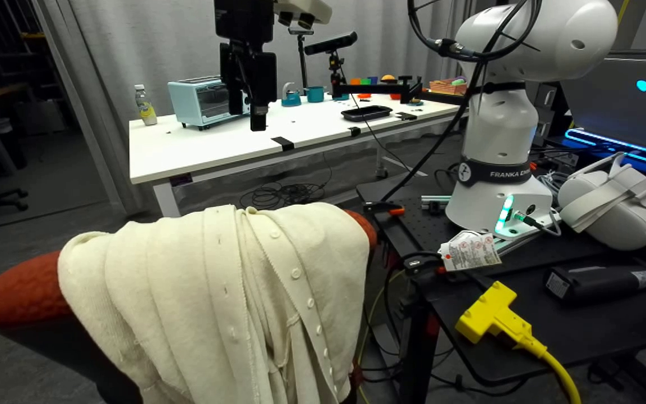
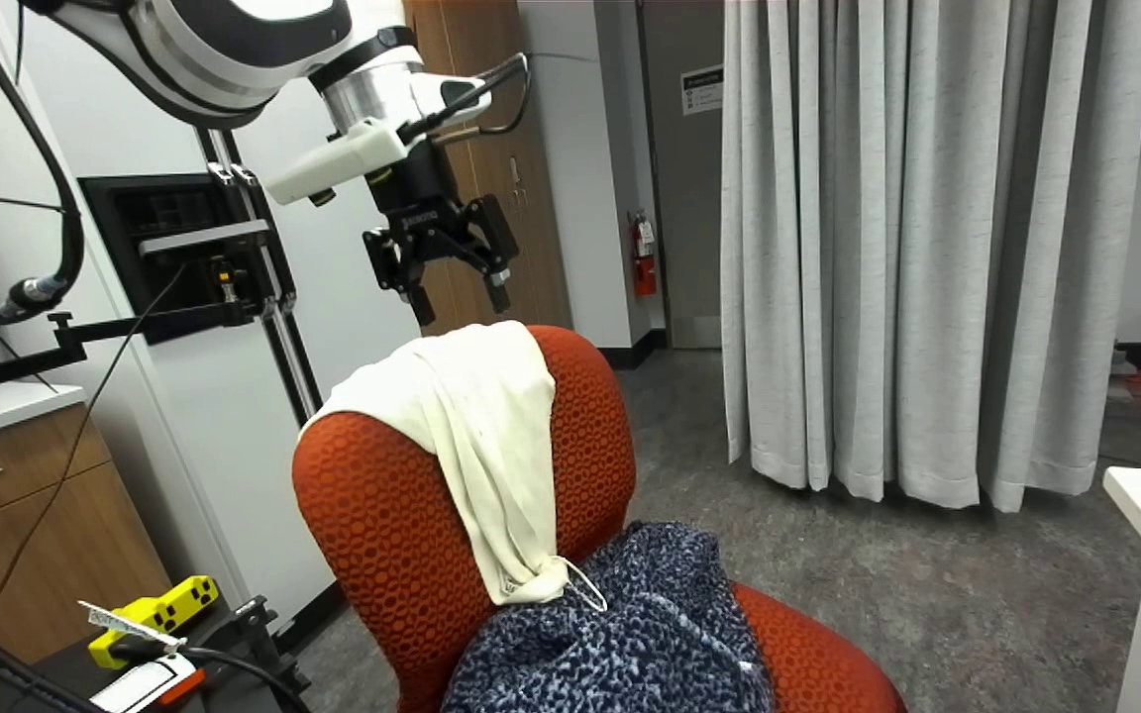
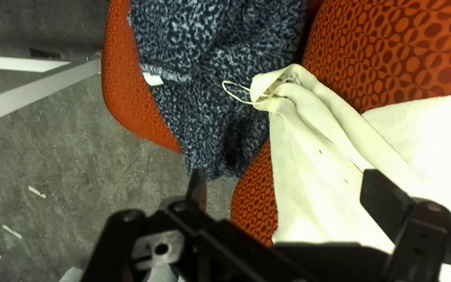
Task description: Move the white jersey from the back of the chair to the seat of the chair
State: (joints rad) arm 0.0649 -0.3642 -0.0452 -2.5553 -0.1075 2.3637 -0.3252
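The white jersey (image 1: pixel 188 292) hangs over the back of the chair (image 2: pixel 372 485); it also shows in an exterior view (image 2: pixel 496 416) and the wrist view (image 3: pixel 319 168). Its front end, with a thin loop and a tag, hangs down to the seat. The orange-red seat (image 2: pixel 818 659) carries a dark blue speckled garment (image 2: pixel 620 644), also seen in the wrist view (image 3: pixel 210 51). My gripper (image 2: pixel 463 299) is above the top of the backrest, apart from the jersey, with its fingers spread and nothing between them. It also shows in the wrist view (image 3: pixel 284 178) and an exterior view (image 1: pixel 248 115).
A black cart (image 1: pixel 525 331) beside the chair bears the robot base, a yellow power splitter (image 1: pixel 491 317) and a headset (image 1: pixel 609 207). A white table (image 1: pixel 199 154) with a blue toaster oven (image 1: pixel 205 101) and a bottle (image 1: pixel 145 105) stands behind the chair. A grey curtain (image 2: pixel 887 248) hangs further off.
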